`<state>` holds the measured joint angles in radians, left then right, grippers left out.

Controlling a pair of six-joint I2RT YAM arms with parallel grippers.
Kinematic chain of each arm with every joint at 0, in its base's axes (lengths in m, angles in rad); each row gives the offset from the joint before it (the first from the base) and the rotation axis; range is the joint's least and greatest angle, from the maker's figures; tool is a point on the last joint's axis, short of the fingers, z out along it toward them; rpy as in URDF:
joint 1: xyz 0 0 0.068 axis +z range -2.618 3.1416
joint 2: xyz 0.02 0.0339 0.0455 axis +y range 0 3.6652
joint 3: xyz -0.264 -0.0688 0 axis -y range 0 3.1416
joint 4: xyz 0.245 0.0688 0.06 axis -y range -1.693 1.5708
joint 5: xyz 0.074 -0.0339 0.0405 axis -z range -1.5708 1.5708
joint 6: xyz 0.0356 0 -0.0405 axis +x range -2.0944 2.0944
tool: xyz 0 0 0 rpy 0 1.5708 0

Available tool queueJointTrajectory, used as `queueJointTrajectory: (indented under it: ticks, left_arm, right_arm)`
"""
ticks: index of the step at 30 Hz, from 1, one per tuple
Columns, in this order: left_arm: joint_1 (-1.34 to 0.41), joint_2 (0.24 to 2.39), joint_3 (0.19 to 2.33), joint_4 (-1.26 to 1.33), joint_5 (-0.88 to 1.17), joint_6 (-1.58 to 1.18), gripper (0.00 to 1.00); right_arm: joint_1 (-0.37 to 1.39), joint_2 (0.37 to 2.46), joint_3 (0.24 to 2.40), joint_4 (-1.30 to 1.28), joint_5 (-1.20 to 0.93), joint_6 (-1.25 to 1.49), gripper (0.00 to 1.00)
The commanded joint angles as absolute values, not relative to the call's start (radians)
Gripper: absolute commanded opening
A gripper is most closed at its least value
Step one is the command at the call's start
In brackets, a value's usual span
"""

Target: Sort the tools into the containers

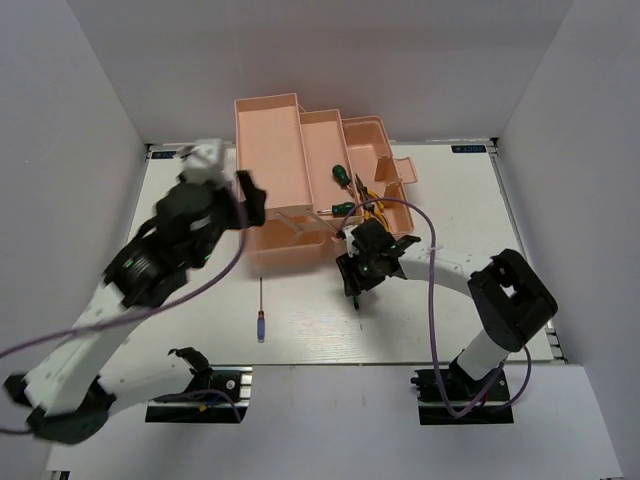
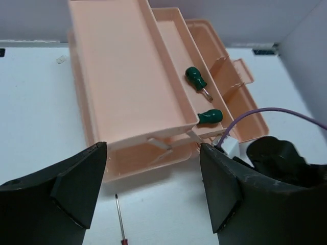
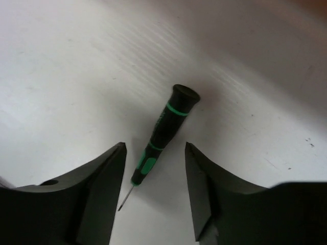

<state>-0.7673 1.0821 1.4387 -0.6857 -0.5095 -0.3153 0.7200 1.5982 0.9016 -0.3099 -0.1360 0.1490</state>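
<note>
I am poising my right pincer (image 3: 155,149) released, straddling the slim black-green screwdriver (image 3: 164,127) lying on the tabletop (image 3: 76,76) near the salmon-pink toolbox (image 1: 270,150). I am aiming to centre its handle before clenching. My left pincer (image 2: 153,148) is hanging released, empty.

Bare table (image 1: 320,330) at lower centre gives passage; toolbox (image 1: 270,150) blocks upper centre, right hand (image 1: 355,290) seemingly crowding its front.

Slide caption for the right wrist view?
Right gripper open above the black-green screwdriver lying on the white table, not yet gripped.
</note>
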Motion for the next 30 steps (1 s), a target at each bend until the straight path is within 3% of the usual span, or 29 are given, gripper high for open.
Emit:
queueJointTrajectory:
  ticks: [1,6,10,11,13,18,23,26,30]
  left_arm:
    - [-0.764,0.915,1.309,-0.781,-0.511,-0.408,0.83]
    - [-0.764,0.839,1.218,-0.952,-0.453,-0.471,0.80]
    - [-0.764,0.839,1.089,-0.976,-0.390,-0.518,0.79]
    - [-0.764,0.839,1.030,-0.965,-0.358,-0.537,0.77]
    - [-0.764,0.815,0.944,-0.950,-0.327,-0.586,0.77]
    - [-0.764,0.801,0.778,-0.950,-0.281,-0.693,0.81]
    - [-0.773,0.906,0.778,-0.908,-0.272,-0.706,0.83]
    - [-0.773,0.972,0.778,-0.876,-0.249,-0.727,0.85]
    - [-0.773,1.025,0.735,-0.836,-0.227,-0.759,0.86]
  right_arm:
    - [0.744,1.634,0.920,-0.261,0.024,0.227,0.54]
    - [0.776,1.670,0.917,-0.275,0.069,0.261,0.41]
    - [0.804,1.675,0.910,-0.290,0.064,0.284,0.22]
    - [0.811,1.666,0.913,-0.296,0.063,0.282,0.10]
    - [0.815,1.625,0.919,-0.336,0.046,0.276,0.00]
    - [0.813,1.441,0.916,-0.412,-0.156,0.186,0.00]
    - [0.805,1.206,0.962,-0.419,-0.499,0.034,0.00]
    - [0.804,1.151,1.040,-0.367,-0.538,-0.066,0.00]
    - [0.801,1.261,1.251,-0.278,-0.458,-0.124,0.00]
